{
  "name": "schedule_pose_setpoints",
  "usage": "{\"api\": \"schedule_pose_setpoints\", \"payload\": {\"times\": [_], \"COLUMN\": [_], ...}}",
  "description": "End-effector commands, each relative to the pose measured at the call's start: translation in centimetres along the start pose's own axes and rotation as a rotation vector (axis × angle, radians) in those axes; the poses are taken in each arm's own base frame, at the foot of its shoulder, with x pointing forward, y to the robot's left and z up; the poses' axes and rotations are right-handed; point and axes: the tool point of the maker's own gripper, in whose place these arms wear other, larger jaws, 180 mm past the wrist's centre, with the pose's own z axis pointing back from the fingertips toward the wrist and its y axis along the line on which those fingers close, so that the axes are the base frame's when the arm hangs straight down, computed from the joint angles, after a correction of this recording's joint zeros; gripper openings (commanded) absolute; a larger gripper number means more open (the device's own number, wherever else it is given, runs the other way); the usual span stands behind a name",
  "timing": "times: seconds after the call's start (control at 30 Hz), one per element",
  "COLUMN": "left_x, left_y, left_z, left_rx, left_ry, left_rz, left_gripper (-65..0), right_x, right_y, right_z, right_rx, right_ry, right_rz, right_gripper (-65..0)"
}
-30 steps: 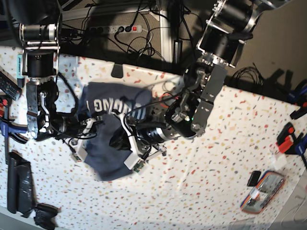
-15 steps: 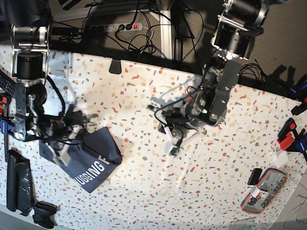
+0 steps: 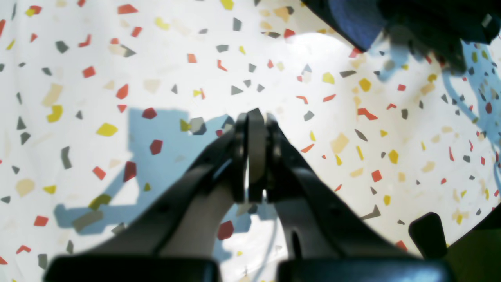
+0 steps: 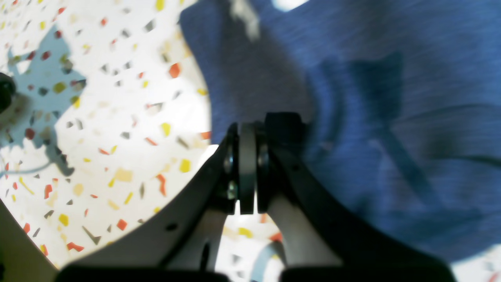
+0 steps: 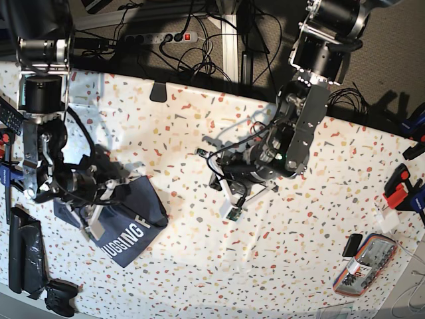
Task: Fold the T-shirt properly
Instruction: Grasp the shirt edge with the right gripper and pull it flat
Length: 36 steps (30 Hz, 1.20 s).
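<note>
The dark slate-blue T-shirt (image 5: 133,211) lies folded in a small bundle at the table's left front, white lettering (image 5: 127,234) facing up. In the right wrist view it (image 4: 372,117) fills the right side. My right gripper (image 4: 247,129) is shut, with its tips at the shirt's edge and no cloth visible between the jaws; in the base view it (image 5: 113,195) is at the bundle's upper edge. My left gripper (image 3: 256,119) is shut and empty over bare table near the middle (image 5: 219,181). A dark blue patch (image 3: 352,19) shows far ahead of it.
A black bag (image 5: 23,252) and a black object (image 5: 60,299) lie at the left front edge. A striped pouch (image 5: 368,262) sits at the right front, with red and black clamps (image 5: 398,189) at the right edge. Cables and a power strip (image 5: 159,38) run behind the table.
A second ago both grippers were at the shirt near the table's middle. The right gripper took the shirt to the left front; the left arm drew back. Both grippers have moved in the last half second.
</note>
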Motion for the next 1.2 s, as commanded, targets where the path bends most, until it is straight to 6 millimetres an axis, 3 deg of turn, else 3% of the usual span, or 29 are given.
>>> {"api": "schedule_pose_setpoints", "payload": {"times": [0.0, 0.1, 0.2, 0.37, 0.53, 0.73, 0.93, 1.17], "left_x": [2.6, 2.6, 2.6, 2.6, 2.6, 2.5, 2.5, 4.2], "left_y": [-0.3, -0.3, -0.4, -0.4, -0.3, -0.1, 0.2, -0.8], "left_z": [0.2, 0.2, 0.2, 0.2, 0.2, 0.3, 0.4, 0.5], "left_rx": [-0.011, -0.011, -0.012, -0.011, -0.01, -0.006, 0.0, -0.048], "left_ry": [-0.071, -0.071, -0.07, -0.075, -0.073, -0.07, -0.074, -0.164], "left_rz": [-0.011, -0.011, -0.011, -0.01, -0.011, -0.014, -0.017, 0.033], "left_gripper": [-65.0, -65.0, -65.0, -65.0, -65.0, -65.0, -65.0, -65.0], "right_x": [4.0, 6.5, 7.2, 5.4, 2.2, -1.0, -5.6, -11.0], "right_y": [-1.5, -3.1, -4.9, -6.6, -6.6, -1.6, 3.0, 5.9], "right_z": [1.7, 2.6, 2.7, 0.7, -1.9, -4.8, -6.0, -6.1], "right_rx": [-0.038, -0.105, -0.178, -0.203, -0.205, -0.059, 0.069, 0.169], "right_ry": [-0.108, -0.173, -0.174, -0.111, -0.013, 0.147, 0.318, 0.381], "right_rz": [0.018, 0.002, -0.008, -0.068, -0.105, -0.041, -0.112, -0.22], "right_gripper": [-65.0, -65.0, -65.0, -65.0, -65.0, -65.0, -65.0, -65.0]}}
